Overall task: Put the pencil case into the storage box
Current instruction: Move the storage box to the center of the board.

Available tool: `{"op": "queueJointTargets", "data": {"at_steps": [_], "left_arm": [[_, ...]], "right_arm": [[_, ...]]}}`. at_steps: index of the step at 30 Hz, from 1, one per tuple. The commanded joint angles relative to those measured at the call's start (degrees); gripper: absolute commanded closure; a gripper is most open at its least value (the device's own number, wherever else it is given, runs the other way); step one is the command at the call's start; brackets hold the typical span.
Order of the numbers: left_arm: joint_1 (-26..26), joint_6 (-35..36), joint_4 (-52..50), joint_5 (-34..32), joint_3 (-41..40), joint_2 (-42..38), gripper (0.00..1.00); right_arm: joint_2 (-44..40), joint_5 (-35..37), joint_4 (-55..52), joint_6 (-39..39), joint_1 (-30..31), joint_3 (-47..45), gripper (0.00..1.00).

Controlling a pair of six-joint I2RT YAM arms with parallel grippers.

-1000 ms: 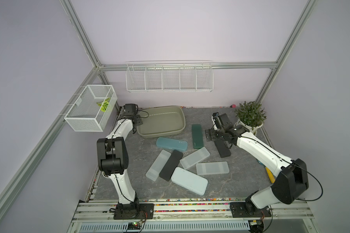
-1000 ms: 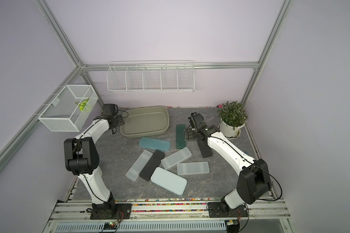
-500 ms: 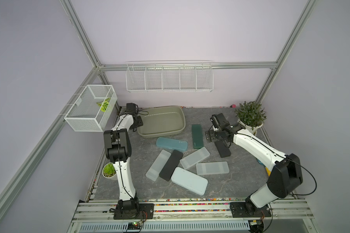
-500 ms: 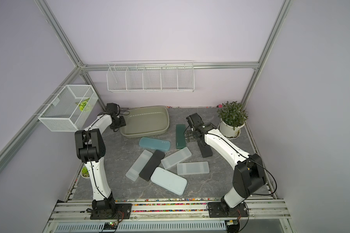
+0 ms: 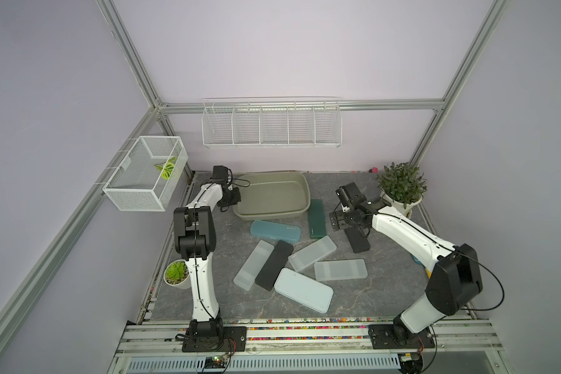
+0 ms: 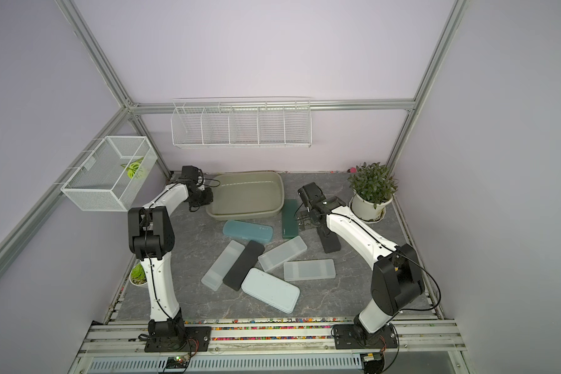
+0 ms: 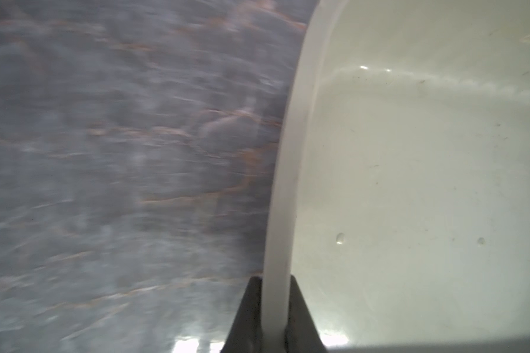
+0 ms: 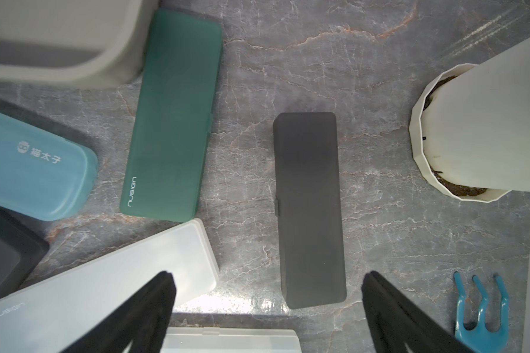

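Plastic is nearly everywhere: the storage box (image 5: 269,215), a shallow olive-khaki tub with rounded corners and a flared rim, sits at the back of the grey, marble-veined surface (image 5: 370,298), left of the middle. The left fingers (image 7: 248,314) pinch its smooth rim at the box's left end, one black wedge outside the wall and one inside. The tub's inner face looks glossy, with faint scuffs. The right fingers (image 8: 147,311) are spread wide and hover over one end of a matte black pencil case (image 8: 308,207). It is a long slim rectangle with a small clasp on one long edge, lying flat between the box and a white faceted plant pot (image 6: 368,209). Just beside the box's right end lies a dark green pencil case (image 5: 316,218), frosted, with rounded corners. In front of the box is a teal pencil case (image 5: 275,231) with softer, pill-like ends. Nearer the front, three frosted clear cases (image 5: 340,269), a second black case (image 5: 274,265) and a broad pale blue case (image 5: 303,289) form a loose cluster, some touching. Every case lies on the surface, outside the box
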Motion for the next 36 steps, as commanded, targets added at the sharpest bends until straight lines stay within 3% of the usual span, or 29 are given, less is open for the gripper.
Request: {"op": "queueJointTargets", "data": {"at_steps": [1, 13, 15, 20, 23, 36], "left_arm": [[-3.2, 2.0, -0.8, 1.7, -2.2, -1.3, 0.92], [-8.9, -1.3, 3.1, -0.6, -14.3, -9.2, 0.93], [-9.4, -2.4, 3.9, -1.1, -15.7, -10.6, 0.84], [-9.4, -4.6, 4.3, -4.1, -16.1, -14.3, 0.44], [-9.4, -5.5, 4.0, -6.4, -15.1, -17.0, 0.36], [-9.2, -8.7, -0.2, -12.5, -11.3, -26.4, 0.31]], "right_arm": [[-1.8, 1.0, -1.9, 0.2, -1.0, -1.3, 0.01], [-5.2, -8.6, 0.3, 7.0, -9.9, -11.5, 0.01], [-3.7, -9.9, 0.6, 6.6, -10.8, -11.9, 0.01], [1.5, -10.1, 0.0, 4.6, -11.1, -10.2, 0.01], [4.1, -9.4, -0.3, 3.6, -11.4, -8.5, 0.01], [15.3, -9.6, -1.7, 1.1, -14.5, -2.0, 0.01]]}}
